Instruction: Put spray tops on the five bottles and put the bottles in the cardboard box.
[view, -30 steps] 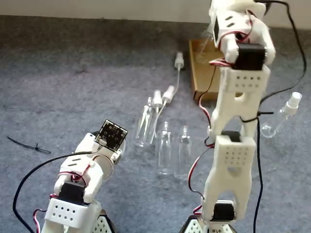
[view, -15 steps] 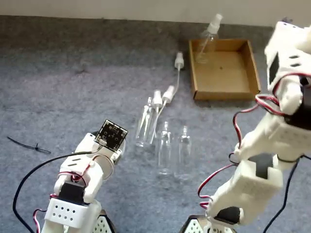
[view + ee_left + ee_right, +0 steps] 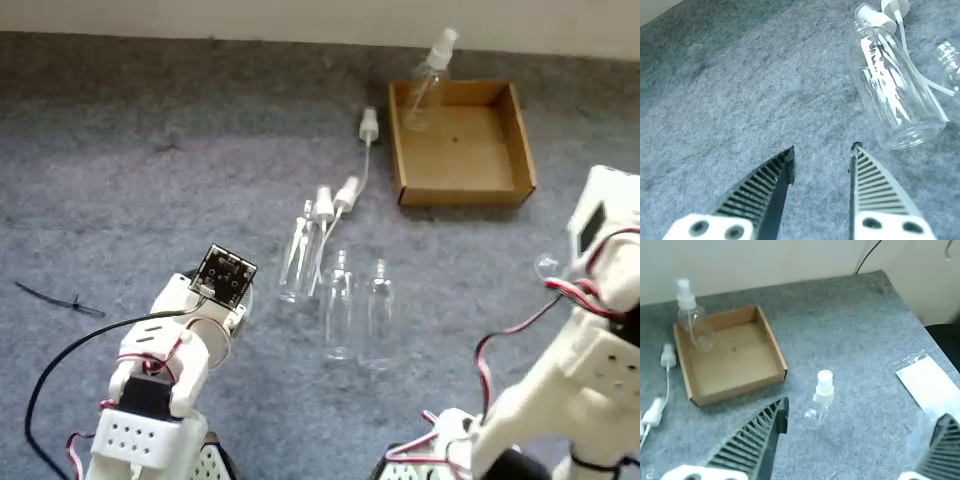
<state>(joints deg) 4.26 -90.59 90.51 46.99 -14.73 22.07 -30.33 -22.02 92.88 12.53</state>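
Since one bottle (image 3: 692,322) already leans in the box (image 3: 735,390) corner, the right hand (image 3: 860,412) hangs wide open and empty over the next capped bottle (image 3: 820,400) standing on the table (image 3: 855,325) beside the box, presumably to grab it, while the left hand (image 3: 822,150) sits part-open, empty, by the lying bottles (image 3: 895,95).

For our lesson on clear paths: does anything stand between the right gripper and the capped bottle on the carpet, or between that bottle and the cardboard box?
Nothing visible does. Only bare carpet lies between the open right gripper and the capped bottle, and between that bottle and the near wall of the cardboard box.
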